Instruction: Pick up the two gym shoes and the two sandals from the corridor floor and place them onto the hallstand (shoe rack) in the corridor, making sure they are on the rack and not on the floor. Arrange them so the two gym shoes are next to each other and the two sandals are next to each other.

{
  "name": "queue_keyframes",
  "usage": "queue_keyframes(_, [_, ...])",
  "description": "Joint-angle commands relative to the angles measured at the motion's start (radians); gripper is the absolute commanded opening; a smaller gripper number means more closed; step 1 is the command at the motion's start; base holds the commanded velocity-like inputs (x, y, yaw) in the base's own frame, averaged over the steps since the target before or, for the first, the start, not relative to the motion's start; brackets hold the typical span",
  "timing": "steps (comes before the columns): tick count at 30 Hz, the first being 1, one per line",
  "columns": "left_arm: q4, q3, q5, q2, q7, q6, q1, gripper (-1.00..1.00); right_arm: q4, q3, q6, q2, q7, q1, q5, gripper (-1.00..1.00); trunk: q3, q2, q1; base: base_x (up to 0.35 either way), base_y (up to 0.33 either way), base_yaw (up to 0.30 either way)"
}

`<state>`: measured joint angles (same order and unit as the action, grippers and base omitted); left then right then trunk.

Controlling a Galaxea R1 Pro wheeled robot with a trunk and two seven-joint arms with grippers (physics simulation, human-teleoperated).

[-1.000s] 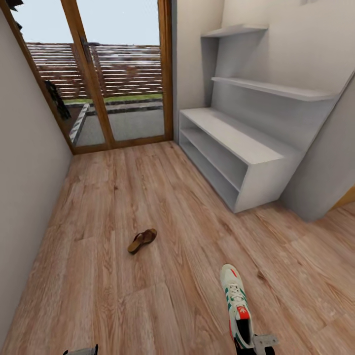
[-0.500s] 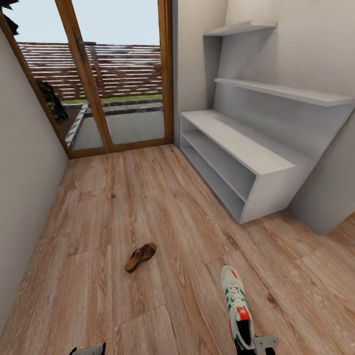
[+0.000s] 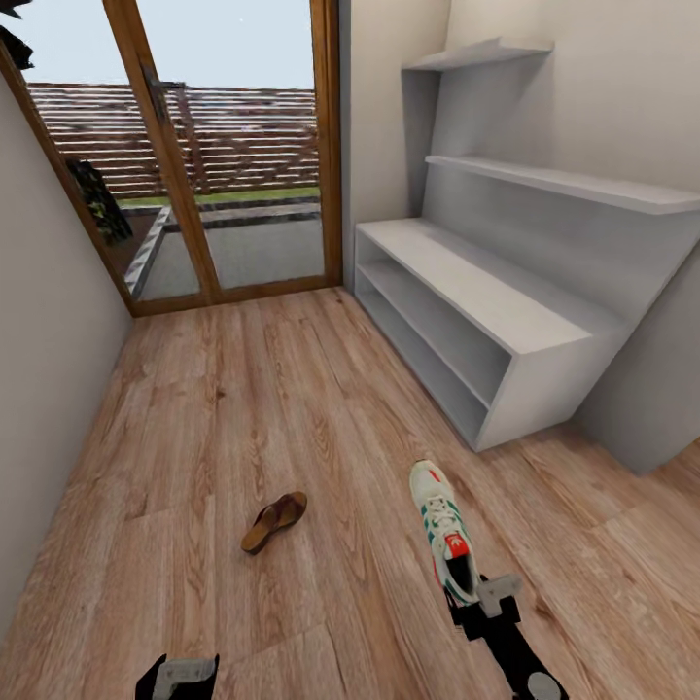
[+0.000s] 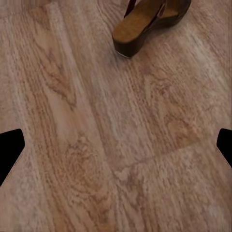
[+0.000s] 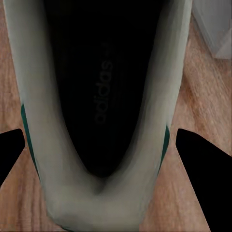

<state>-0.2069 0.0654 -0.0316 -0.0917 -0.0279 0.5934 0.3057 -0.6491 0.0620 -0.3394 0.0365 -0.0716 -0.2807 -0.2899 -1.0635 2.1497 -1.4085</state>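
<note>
The right jaws (image 3: pixel 478 605) are closed on the heel of a gym shoe (image 3: pixel 442 533), held above the corridor floor (image 3: pixel 321 408) with its toe pointing away. The left jaws (image 3: pixel 180 674) hang spread and empty over bare planks, a sandal (image 3: pixel 275 520) lying just ahead of them. To seat the shoe well, keep it level and carry it forward and right of the right jaws onto the hallstand (image 3: pixel 486 292), clearing its near corner. Open floor lies between.
</note>
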Motion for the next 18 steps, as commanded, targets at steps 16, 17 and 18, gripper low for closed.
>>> queue_keyframes(16, [-0.005, 0.003, -0.071, -0.002, -0.007, -0.242, 0.151, 1.00, -0.298, 0.009, 0.330, 0.003, -0.400, -0.118, -0.019, -1.00, -0.001, 0.000, 0.000, 0.002, 0.000, 0.000])
queue_keyframes(17, [-0.005, 0.003, -0.071, -0.001, -0.007, -0.243, 0.152, 1.00, -0.301, 0.010, 0.333, 0.003, -0.404, -0.119, -0.020, -1.00, -0.001, 0.000, 0.000, 0.027, 0.006, 0.000])
queue_keyframes(18, [-0.005, 0.003, -0.071, -0.001, -0.007, -0.244, 0.152, 1.00, -0.303, 0.010, 0.336, 0.003, -0.407, -0.119, -0.020, -1.00, -0.001, 0.000, 0.000, 0.063, 0.020, 0.000])
